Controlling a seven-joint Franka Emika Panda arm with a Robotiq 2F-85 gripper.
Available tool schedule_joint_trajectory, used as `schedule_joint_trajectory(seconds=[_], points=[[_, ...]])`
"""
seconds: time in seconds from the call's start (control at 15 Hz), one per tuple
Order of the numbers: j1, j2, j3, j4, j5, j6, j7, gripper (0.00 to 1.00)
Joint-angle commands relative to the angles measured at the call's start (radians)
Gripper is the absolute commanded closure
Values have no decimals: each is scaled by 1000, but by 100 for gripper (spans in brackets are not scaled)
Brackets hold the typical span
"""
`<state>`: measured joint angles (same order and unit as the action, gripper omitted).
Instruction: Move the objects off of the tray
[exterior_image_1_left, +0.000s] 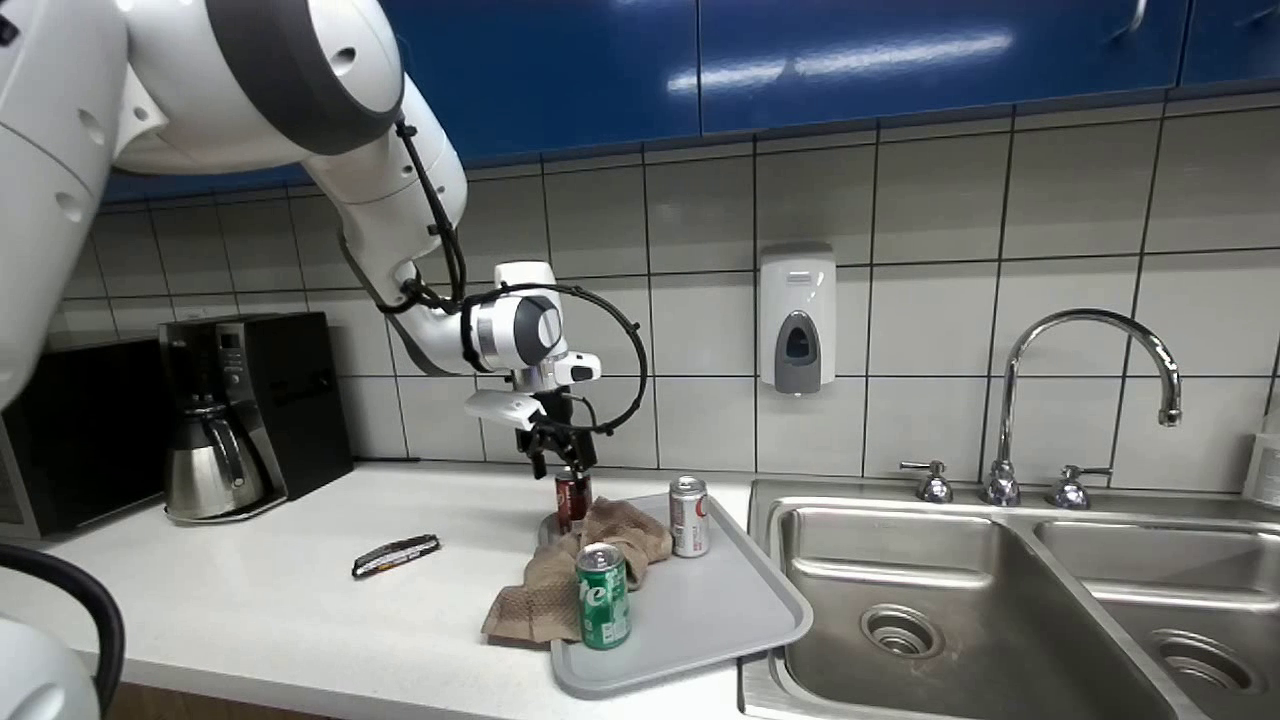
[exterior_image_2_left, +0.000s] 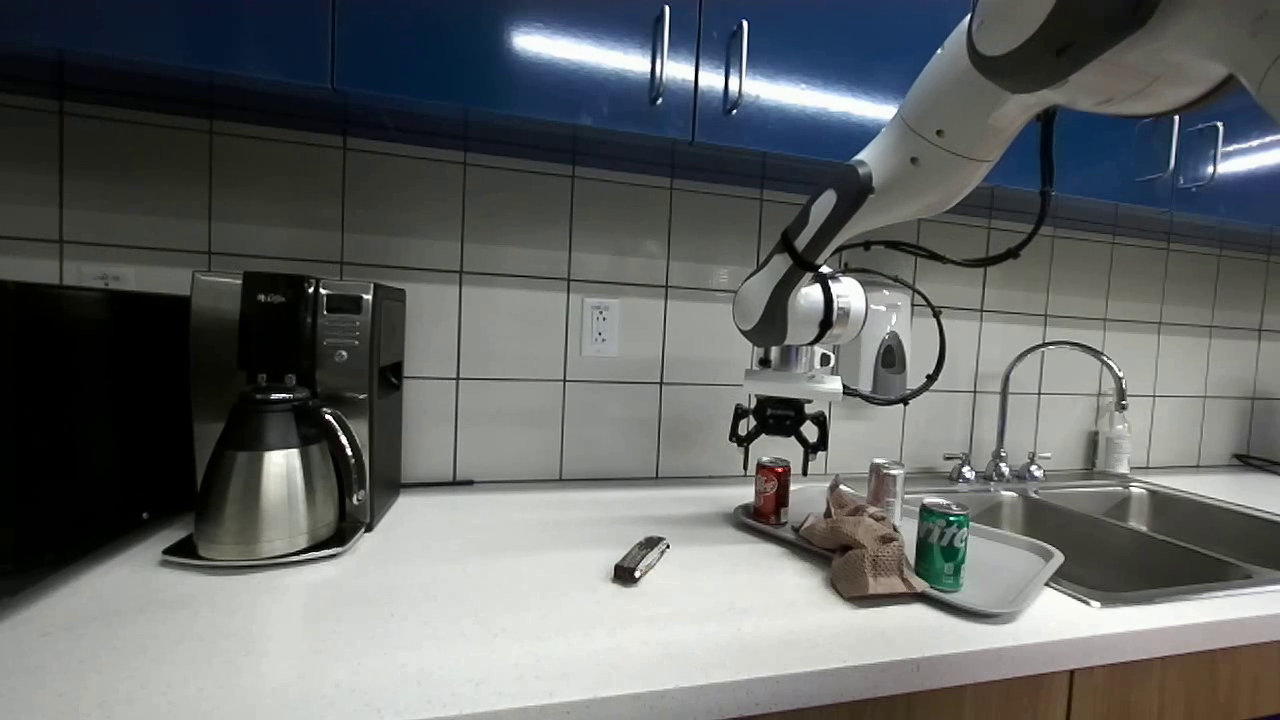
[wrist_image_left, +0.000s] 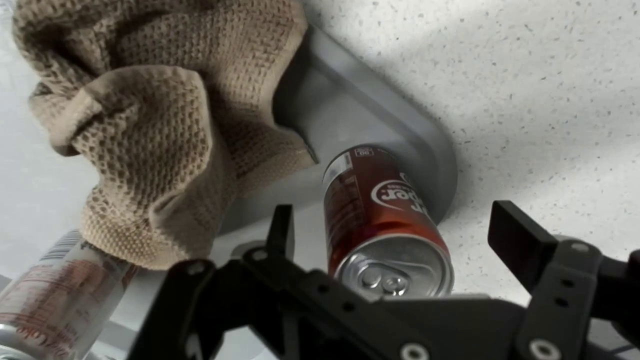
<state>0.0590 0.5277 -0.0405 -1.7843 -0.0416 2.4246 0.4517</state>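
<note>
Grey tray (exterior_image_1_left: 705, 605), nubby rag (wrist_image_left: 160, 130), cylindrical cans (wrist_image_left: 377, 210)

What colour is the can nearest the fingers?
The can is dark red with white lettering; it shows best in the wrist view.

Red can (exterior_image_2_left: 771, 492), green can (exterior_image_1_left: 603, 600), silver can (exterior_image_1_left: 689, 517), brown cloth (wrist_image_left: 165, 130), grey tray (exterior_image_1_left: 705, 605)
White lettering marks the red and green cans; red print runs over the silver one. The cloth carries a small dimpled weave, the counter (wrist_image_left: 525, 75) is white with grey specks, the tiles (exterior_image_1_left: 935, 320) pale with dark grid lines, the cupboards (exterior_image_1_left: 540, 70) blue, the gripper (exterior_image_2_left: 776, 468) black.
</note>
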Motion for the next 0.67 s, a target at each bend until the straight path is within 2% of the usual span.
schedule_joint_trajectory(seconds=[0.0, 0.6], points=[[8, 65, -17, 101, 19, -59, -25, 0], [5, 147, -26, 206, 31, -96, -26, 0]])
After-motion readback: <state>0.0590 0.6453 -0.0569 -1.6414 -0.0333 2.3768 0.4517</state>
